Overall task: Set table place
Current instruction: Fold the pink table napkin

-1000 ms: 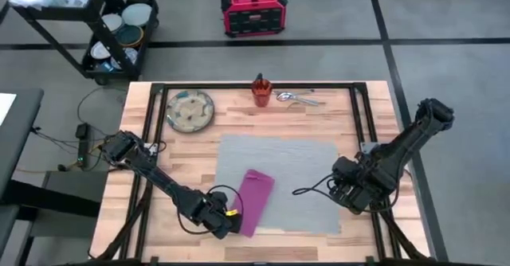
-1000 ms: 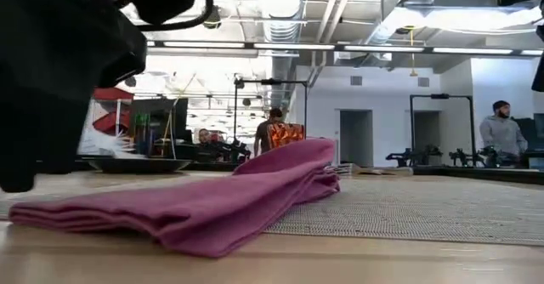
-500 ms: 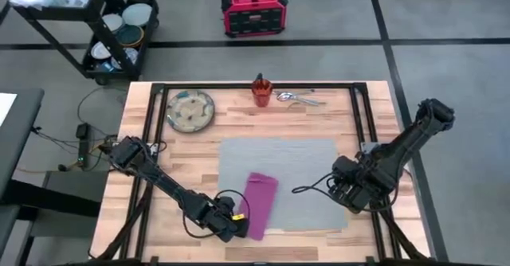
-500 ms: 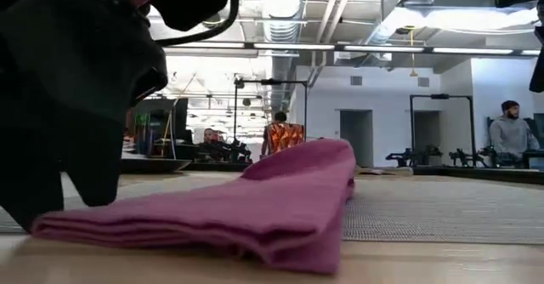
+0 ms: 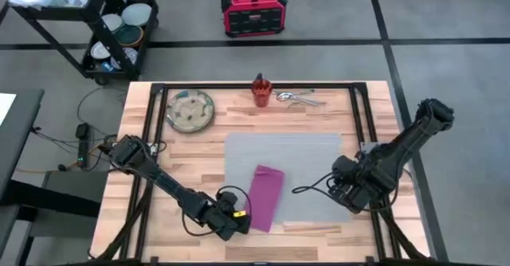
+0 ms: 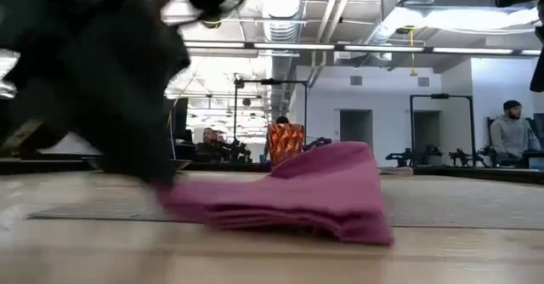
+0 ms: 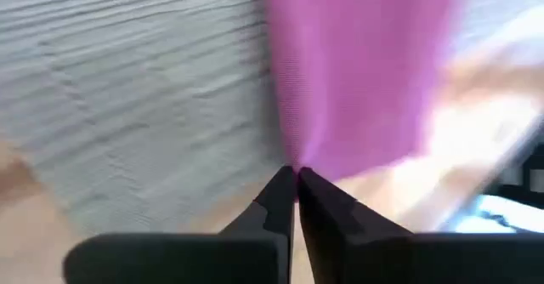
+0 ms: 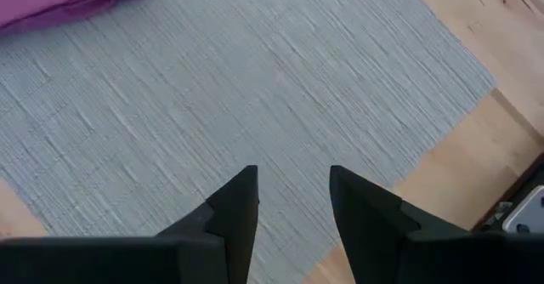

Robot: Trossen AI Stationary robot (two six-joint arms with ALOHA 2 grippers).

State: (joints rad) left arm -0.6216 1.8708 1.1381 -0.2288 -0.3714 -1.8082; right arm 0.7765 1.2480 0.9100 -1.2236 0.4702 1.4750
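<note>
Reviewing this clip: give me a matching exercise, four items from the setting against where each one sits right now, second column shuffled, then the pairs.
1. napkin
2. plate
3. cup
4. right gripper

A. far left part of the table
B. open over the mat
C. pinched by the left gripper, lying on the mat's near left part
D. far edge, left of the cutlery

Pairs: 1-C, 2-A, 3-D, 4-B

In the low view the left tool (image 6: 110,80) is a dark blur that covers the near-left end of the napkin (image 6: 314,190) and most of the plate behind it. From above, the cutlery (image 5: 300,99) is too small to sort, and the cart (image 5: 96,27) is cut off by the picture's edge.
</note>
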